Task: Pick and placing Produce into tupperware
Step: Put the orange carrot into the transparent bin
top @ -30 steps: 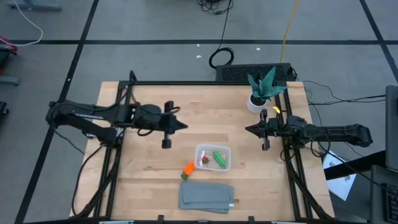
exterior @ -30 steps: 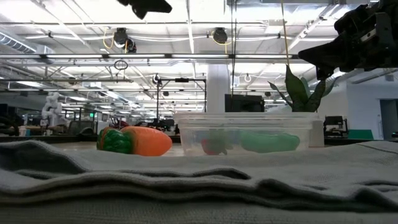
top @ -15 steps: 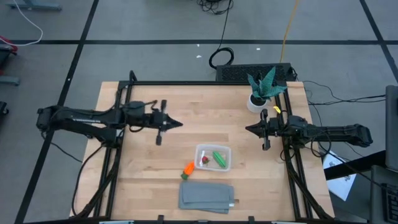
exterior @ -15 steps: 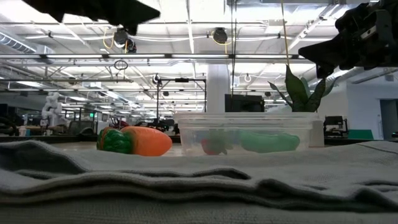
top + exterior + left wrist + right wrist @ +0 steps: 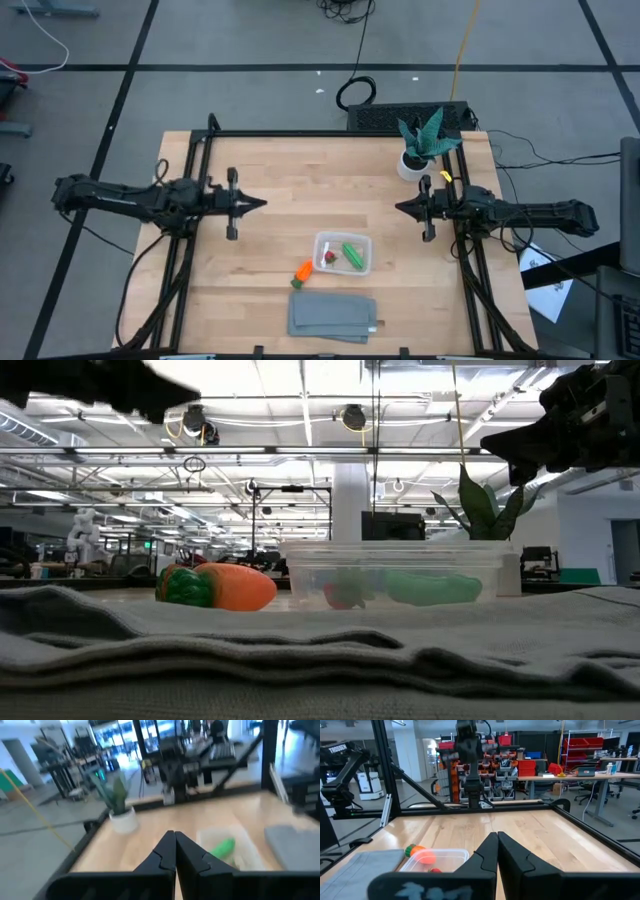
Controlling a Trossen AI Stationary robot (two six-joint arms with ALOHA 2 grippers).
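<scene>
The tupperware (image 5: pixel 344 253) is a small clear box standing on the wooden table, with the green pod (image 5: pixel 353 255) and the red berry (image 5: pixel 329 258) lying inside it. The orange carrot (image 5: pixel 303 271) lies on the table just outside the box's near-left corner, between the box and the grey cloth. In the low view the carrot (image 5: pixel 220 587) sits left of the tupperware (image 5: pixel 392 575). My left gripper (image 5: pixel 262 203) hovers shut over the table's left half, well away from the box. My right gripper (image 5: pixel 397 208) hovers shut at the right side. Both wrist views show shut, empty fingers (image 5: pixel 175 834) (image 5: pixel 497 836).
A folded grey cloth (image 5: pixel 332 315) lies at the table's near edge, in front of the box. A spiky green plant in a white pot (image 5: pixel 420 145) stands at the far right corner. Black frame rails run along the table's left and right sides. Bare wood lies between the two grippers.
My left gripper has drawn back toward the table's left edge, away from the tupperware, staying shut. In the low view it has slid left and a little down. The right arm, the box and the produce have kept still.
</scene>
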